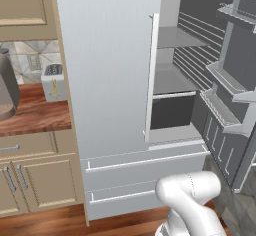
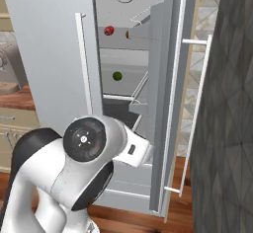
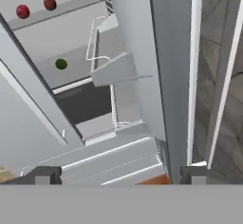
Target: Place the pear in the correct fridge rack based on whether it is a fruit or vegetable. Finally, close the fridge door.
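- fingers (image 3: 43,174) are sitting wide apart with nothing between them; gripper (image 3: 118,175) is pointing at the edge of the open fridge door (image 3: 171,76).
- pear (image 3: 50,3) is already lying on the fridge rack (image 3: 61,7), just beside the small red fruit (image 3: 22,11); the dark-green ball (image 3: 60,64) is sitting one shelf down. placement is looking done to me, so the door closing is what's remaining.
- risk 1: i'm facing the door edge-on, handle (image 3: 193,71) running along it. if i'm pushing on the edge and not the outer face, i'm likely just sliding along it and the door is barely swinging.
- risk 2: door bins (image 3: 118,66) are jutting inward. if i'm reaching in past the door, my wrist is probably snagging a bin.
- risk 3: shoving the door hard is likely jolting the rack; the pear is round and could be rolling off it.
- risk 4: in the right base view my elbow (image 2: 86,143) is crowding the closed left door (image 2: 49,54), so a wide swing is risking a bump there.
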Controlling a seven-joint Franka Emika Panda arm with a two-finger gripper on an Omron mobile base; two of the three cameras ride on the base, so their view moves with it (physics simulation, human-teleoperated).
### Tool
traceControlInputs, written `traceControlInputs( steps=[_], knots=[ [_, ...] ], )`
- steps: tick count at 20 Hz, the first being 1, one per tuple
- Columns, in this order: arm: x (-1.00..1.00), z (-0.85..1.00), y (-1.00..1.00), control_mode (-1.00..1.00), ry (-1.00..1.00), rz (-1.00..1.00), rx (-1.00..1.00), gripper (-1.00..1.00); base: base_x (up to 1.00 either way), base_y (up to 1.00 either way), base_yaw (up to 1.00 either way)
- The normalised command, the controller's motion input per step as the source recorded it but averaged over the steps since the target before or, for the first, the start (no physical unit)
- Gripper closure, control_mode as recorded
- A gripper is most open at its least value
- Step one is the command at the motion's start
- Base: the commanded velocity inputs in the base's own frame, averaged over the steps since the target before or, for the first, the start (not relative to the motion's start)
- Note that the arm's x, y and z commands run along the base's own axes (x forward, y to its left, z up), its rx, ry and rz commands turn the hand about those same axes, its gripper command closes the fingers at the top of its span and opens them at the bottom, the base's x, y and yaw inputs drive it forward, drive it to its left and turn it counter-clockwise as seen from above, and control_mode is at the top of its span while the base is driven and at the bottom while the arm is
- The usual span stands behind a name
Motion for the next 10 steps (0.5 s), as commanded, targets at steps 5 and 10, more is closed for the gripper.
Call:
traceControlInputs(
  steps=[5,10],
  knots=[
    [-0.01,0.0,-0.44,-1.0,-0.21,-0.12,0.43,-1.0,0.0,0.0,0.0],
    [0.09,0.01,-0.43,-1.0,-0.15,-0.13,0.4,-1.0,0.0,0.0,0.0]
  ],
)
